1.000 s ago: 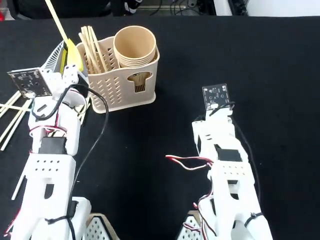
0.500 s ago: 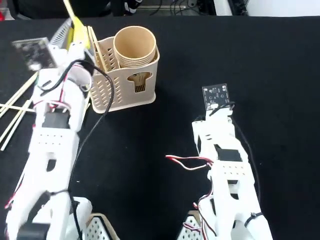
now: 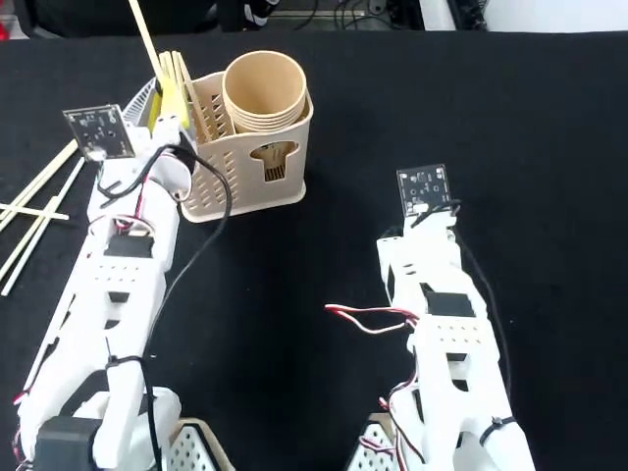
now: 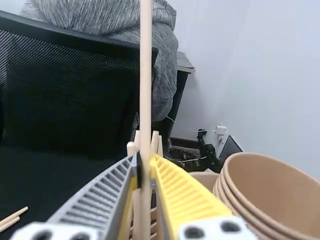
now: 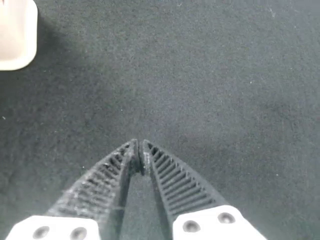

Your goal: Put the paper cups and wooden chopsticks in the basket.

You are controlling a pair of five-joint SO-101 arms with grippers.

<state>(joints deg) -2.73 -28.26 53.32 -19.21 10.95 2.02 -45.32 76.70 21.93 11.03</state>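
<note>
The left arm has swung in toward the basket since a second ago. Its gripper, which stood off the basket's left end, now sits right at the rim of the left compartment. The right arm has not shifted.

The left gripper's fingers are clamped on a single wooden chopstick. In the left wrist view the stick runs straight up between the grey and yellow fingers of the gripper. From above, it leans away from the gripper toward the far edge of the black table.

A bundle of chopsticks already stands in the basket's left compartment, just beside the gripper. The stack of paper cups sits nested in the right compartment, and its rims show close by in the left wrist view.

Several loose chopsticks lie scattered on the table to the left of the left arm, apart from the basket.

The right gripper hangs over bare table with its fingertips together, holding nothing — a corner of the basket shows farther off.
</note>
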